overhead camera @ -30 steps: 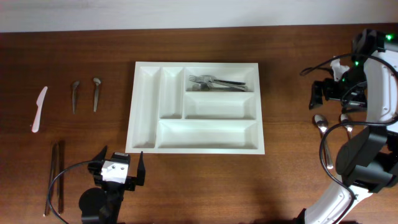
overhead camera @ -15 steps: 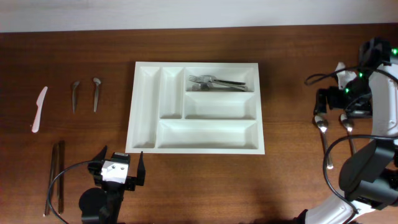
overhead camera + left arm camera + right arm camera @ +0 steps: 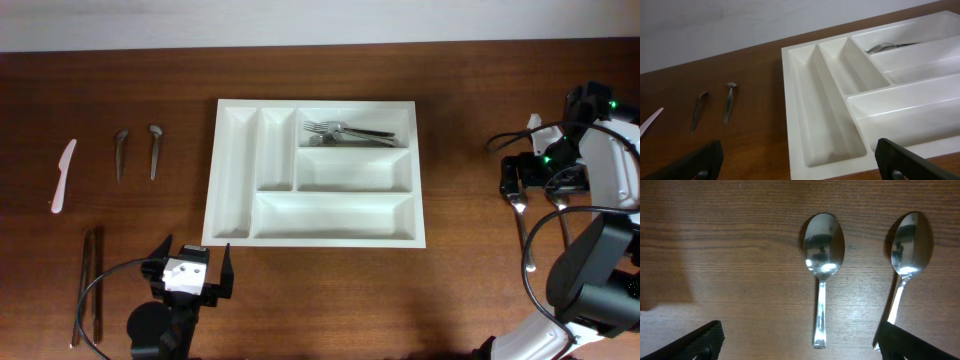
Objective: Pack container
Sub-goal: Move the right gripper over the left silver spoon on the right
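The right hand [image 3: 535,178] hangs over the right end of the wooden bench [image 3: 470,290] with both fingers spread to full width and nothing between them. In the right wrist view the hand [image 3: 797,345] faces straight down at two metal spoons lying side by side, apart from each other, bowls to the far side: the left spoon [image 3: 822,250] sits between the finger lines, the right spoon [image 3: 910,242] lies close to the right finger.

The left hand [image 3: 196,247] is at the near edge of the bench, just near of the container's near left corner, fingers also fully spread and holding nothing; it points towards the far side.

The container [image 3: 316,104], a white five-compartment cutlery tray, lies flat at the centre of the bench, well apart from the spoons. Its two narrow compartments run near to far on the left; three long compartments lie crosswise. The far right compartment holds metal forks [image 3: 350,132], tines to the left. The other four compartments hold nothing.

On the left of the bench lie a white plastic knife [image 3: 62,175], two small metal utensils [image 3: 137,152] and, nearer, two long slim metal pieces [image 3: 88,285]
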Controlling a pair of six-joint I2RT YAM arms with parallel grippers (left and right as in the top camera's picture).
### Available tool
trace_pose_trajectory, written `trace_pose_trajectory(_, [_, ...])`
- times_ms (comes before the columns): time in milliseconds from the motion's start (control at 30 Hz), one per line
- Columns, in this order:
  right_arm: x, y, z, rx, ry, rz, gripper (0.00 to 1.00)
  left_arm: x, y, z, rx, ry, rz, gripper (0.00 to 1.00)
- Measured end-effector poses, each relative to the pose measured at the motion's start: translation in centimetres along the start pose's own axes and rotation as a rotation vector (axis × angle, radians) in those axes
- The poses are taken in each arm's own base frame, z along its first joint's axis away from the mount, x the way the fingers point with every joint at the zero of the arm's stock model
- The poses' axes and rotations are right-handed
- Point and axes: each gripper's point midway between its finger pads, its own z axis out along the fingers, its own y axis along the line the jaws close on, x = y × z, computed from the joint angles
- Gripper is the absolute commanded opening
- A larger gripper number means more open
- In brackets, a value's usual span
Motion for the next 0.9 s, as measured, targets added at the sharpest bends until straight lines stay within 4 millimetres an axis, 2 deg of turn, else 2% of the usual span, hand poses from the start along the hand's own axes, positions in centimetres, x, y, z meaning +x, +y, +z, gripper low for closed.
trace_pose_trajectory(100, [0.1, 0.0, 0.0, -0.001, 0.006, -0.001, 0.99, 0.0, 0.0, 0.0, 0.000, 0.000, 0.000, 0.99])
trace_pose_trajectory(233, [1.3, 0.4, 0.6, -0.016, 0.048, -0.026, 0.99, 0.0, 0.0, 0.0, 0.000, 0.000, 0.000, 0.99])
trace_pose_trajectory(467, [5.3, 0.2, 4.9, -0.036, 0.154, -0.058, 0.99, 0.0, 0.0, 0.0, 0.000, 0.000, 0.000, 0.99])
trace_pose_trajectory(667, [4.0, -1.0, 5.7, 0.010, 0.093, -0.063, 0.99, 0.0, 0.0, 0.0, 0.000, 0.000, 0.000, 0.99])
trace_pose_trajectory(900, [3.8, -2.1, 6.1, 0.062, 0.098, -0.066, 0.99, 0.0, 0.0, 0.0, 0.000, 0.000, 0.000, 0.99])
